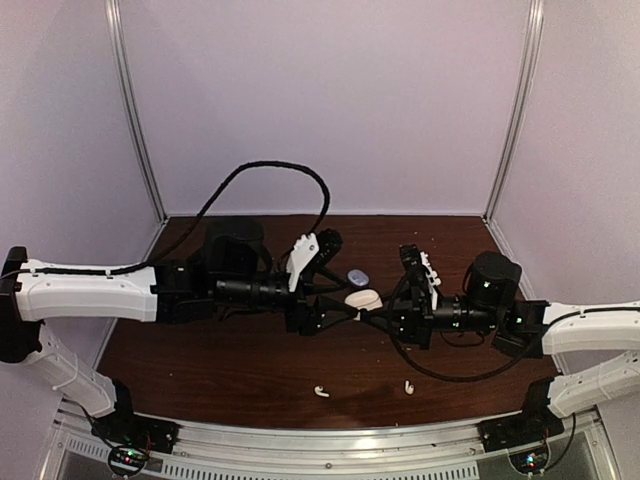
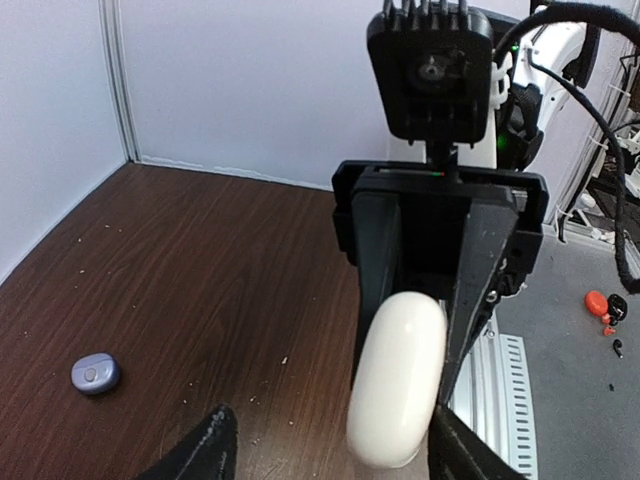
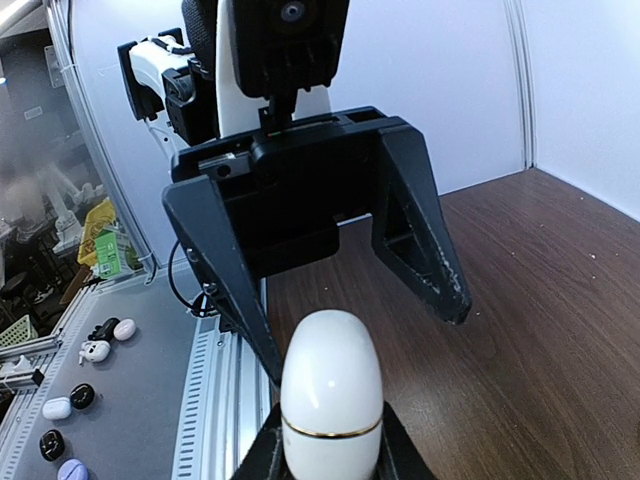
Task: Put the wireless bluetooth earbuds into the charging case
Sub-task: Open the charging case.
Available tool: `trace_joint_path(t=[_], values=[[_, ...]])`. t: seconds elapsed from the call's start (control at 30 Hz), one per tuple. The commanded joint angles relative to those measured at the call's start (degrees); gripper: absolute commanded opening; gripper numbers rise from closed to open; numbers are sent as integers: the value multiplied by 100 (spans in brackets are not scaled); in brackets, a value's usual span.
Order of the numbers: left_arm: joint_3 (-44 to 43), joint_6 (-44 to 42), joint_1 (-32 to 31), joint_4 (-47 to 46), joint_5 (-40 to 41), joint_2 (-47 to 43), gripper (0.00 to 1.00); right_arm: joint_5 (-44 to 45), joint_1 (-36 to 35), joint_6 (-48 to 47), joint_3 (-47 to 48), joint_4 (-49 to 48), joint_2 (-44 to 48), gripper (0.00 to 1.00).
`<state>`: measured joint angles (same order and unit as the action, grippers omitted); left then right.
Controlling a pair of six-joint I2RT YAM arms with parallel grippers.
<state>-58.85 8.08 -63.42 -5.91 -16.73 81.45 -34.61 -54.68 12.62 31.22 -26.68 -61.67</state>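
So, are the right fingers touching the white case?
Touching: the right wrist view shows the white case clamped between the right fingers, pressed against both its sides.

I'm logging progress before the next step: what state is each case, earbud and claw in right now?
white case: lid closed, clamped in the right claw.
purple case: closed, lying on the table.
two white earbuds: loose on the table, outside any case.
right claw: shut on the white case.
left claw: open, facing the white case.
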Motion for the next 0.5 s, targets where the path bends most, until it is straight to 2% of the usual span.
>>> trace_joint_path(t=[0.0, 0.23, 0.47], values=[[-49, 333, 238, -380, -19, -94, 64, -32, -73, -225, -79, -116, 159, 3], [136, 655, 524, -647, -242, -261, 60, -79, -193, -428, -61, 35, 138, 0], [77, 668, 576, -552, -77, -247, 58, -63, -289, -524, -3, 83, 144, 0]])
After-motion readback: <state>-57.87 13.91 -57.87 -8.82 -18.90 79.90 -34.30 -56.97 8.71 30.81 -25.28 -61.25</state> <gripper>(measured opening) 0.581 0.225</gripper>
